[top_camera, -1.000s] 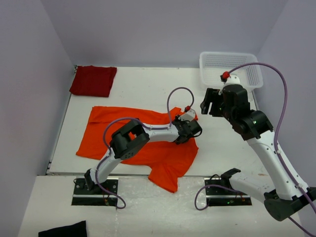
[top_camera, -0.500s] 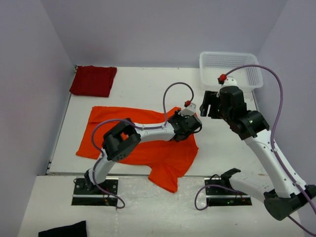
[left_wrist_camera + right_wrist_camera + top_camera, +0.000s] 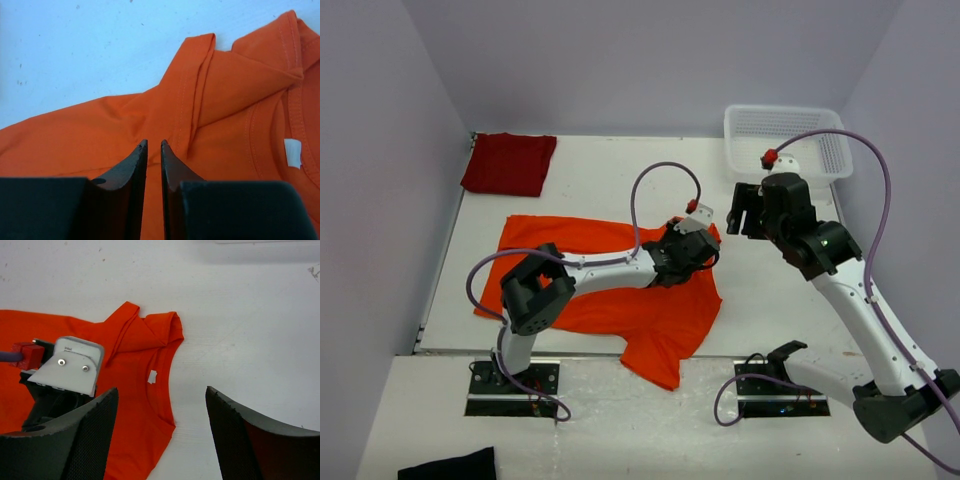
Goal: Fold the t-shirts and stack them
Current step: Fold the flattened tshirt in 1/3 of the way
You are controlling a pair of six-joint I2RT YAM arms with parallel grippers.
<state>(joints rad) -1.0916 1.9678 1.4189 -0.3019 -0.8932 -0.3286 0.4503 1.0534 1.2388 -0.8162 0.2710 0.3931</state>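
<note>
The bright orange t-shirt (image 3: 660, 320) lies spread and rumpled on the white table, its collar at the right and its shoulder folded over (image 3: 200, 75). The dark crimson t-shirt (image 3: 508, 163) lies folded at the back left corner. My left gripper (image 3: 698, 243) hangs low over the orange shirt's shoulder. In the left wrist view (image 3: 154, 143) its jaws are nearly together with no cloth between them. My right gripper (image 3: 745, 215) is open and empty, above the table just right of the collar (image 3: 161, 390). The white neck tag (image 3: 152, 376) shows.
A white mesh basket (image 3: 788, 135) stands at the back right. A small black cloth (image 3: 445, 467) lies on the near ledge at bottom left. Purple walls close in the table on three sides. The left arm stretches across the orange shirt.
My left arm's elbow swung left and its gripper moved slightly left and back over the shirt's shoulder. The right arm barely moved.
</note>
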